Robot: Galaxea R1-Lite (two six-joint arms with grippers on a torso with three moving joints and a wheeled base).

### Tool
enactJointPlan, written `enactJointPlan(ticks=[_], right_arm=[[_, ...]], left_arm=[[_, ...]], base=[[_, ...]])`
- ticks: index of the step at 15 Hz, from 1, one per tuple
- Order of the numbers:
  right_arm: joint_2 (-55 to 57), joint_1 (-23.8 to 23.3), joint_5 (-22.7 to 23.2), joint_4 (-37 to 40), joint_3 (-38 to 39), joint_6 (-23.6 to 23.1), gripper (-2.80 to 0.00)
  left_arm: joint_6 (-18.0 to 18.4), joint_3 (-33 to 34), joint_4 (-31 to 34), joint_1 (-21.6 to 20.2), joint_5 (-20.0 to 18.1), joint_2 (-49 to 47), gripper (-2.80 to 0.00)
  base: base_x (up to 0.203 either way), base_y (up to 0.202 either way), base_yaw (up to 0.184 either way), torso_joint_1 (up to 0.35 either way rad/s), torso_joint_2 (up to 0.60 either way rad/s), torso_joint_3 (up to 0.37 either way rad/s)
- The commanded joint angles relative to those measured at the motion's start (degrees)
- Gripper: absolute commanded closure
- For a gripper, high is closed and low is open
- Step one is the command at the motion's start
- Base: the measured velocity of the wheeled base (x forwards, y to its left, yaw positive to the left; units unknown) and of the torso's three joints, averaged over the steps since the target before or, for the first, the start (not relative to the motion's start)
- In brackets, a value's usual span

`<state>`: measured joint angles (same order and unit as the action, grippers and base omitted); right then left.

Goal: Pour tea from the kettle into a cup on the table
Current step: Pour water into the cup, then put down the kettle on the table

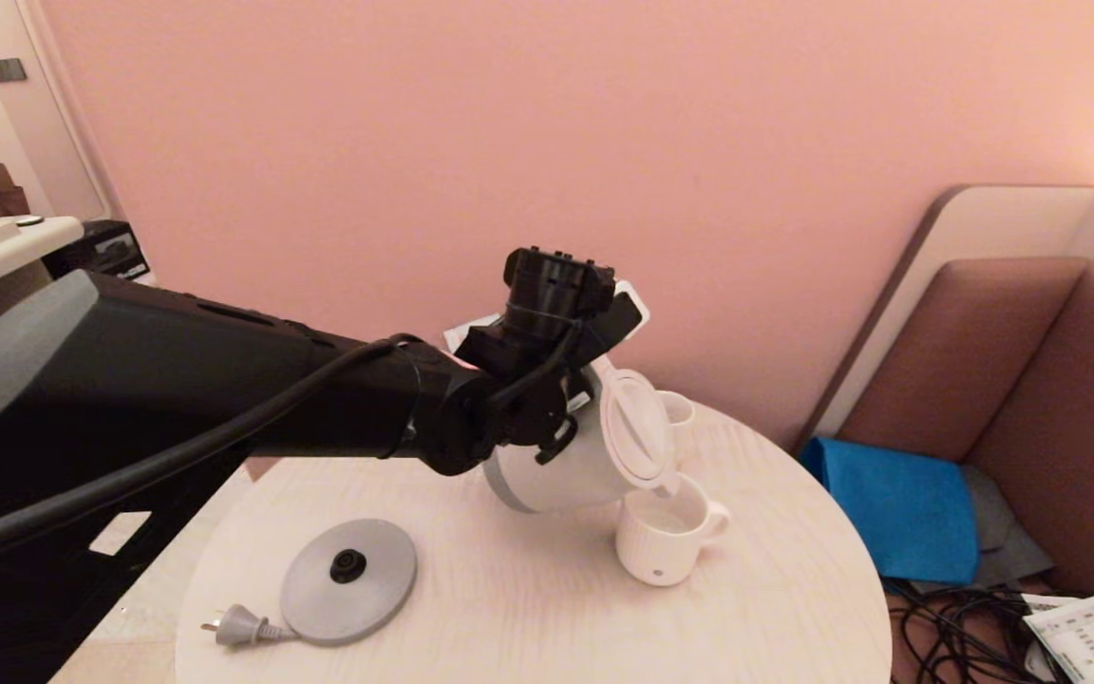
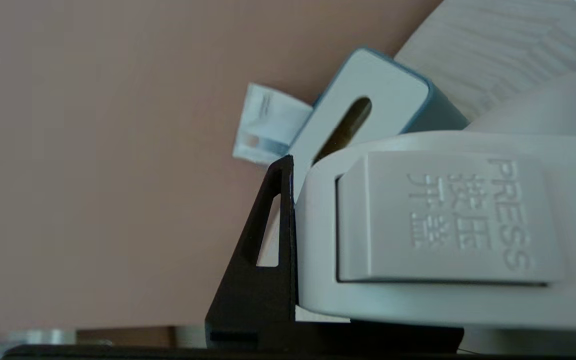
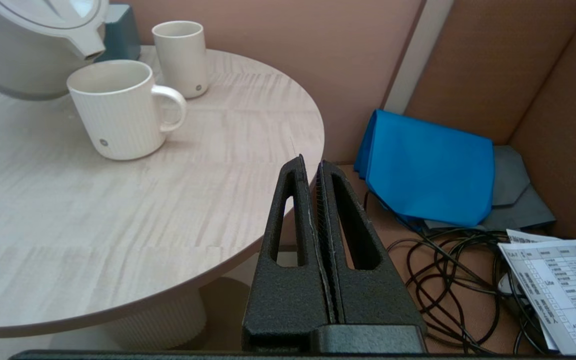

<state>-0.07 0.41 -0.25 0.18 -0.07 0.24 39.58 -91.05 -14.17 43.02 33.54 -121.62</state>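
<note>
The white kettle (image 1: 566,465) hangs tilted over the pale round table (image 1: 509,608), its spout right above the rim of the wide white mug (image 1: 661,541). My left gripper (image 1: 558,429) is shut on the kettle's handle. In the left wrist view one black finger (image 2: 268,260) presses the handle (image 2: 443,225) beside its PRESS button. No stream of tea shows, and I cannot tell whether the mug holds liquid. In the right wrist view the spout (image 3: 90,47) hovers over the mug (image 3: 113,110). My right gripper (image 3: 313,165) is shut and empty off the table's right edge.
The grey kettle base (image 1: 348,579) and its plug (image 1: 238,625) lie at the table's front left. A small handleless cup (image 1: 678,413) and a tissue box (image 2: 368,110) stand behind the kettle. Beside the table are a blue cloth (image 1: 898,503), tangled cables (image 1: 955,636) and a paper sheet (image 1: 1088,636).
</note>
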Motion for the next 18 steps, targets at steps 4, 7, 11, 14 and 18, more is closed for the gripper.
enactJointPlan(ticks=[4,7,11,14,18], right_arm=[[0.07,0.02,-0.01,-0.01,0.07,0.02,0.00],[0.07,0.02,-0.01,-0.01,-0.01,0.02,0.00],[0.07,0.02,-0.01,-0.01,0.07,0.02,0.00],[0.07,0.02,-0.01,-0.01,0.07,0.02,0.00],[0.07,0.02,-0.01,-0.01,0.00,0.02,0.00]], left_arm=[[-6.61,7.44,-0.19,-2.74,-0.21,4.50,0.00],[-7.33,8.35,-0.25,-3.91,-0.40,5.34,0.00],[-8.29,8.44,-0.59,-3.91,-0.58,5.38,0.00],[-16.60,8.55,-0.47,-4.42,-0.65,6.77,0.00],[-30.80,10.35,-0.35,-8.38,-3.98,10.18,0.00]], base=[[0.000,0.000,0.000,0.000,0.00,0.000],[0.000,0.000,0.000,0.000,0.00,0.000],[0.000,0.000,0.000,0.000,0.00,0.000],[0.000,0.000,0.000,0.000,0.00,0.000],[0.000,0.000,0.000,0.000,0.00,0.000]])
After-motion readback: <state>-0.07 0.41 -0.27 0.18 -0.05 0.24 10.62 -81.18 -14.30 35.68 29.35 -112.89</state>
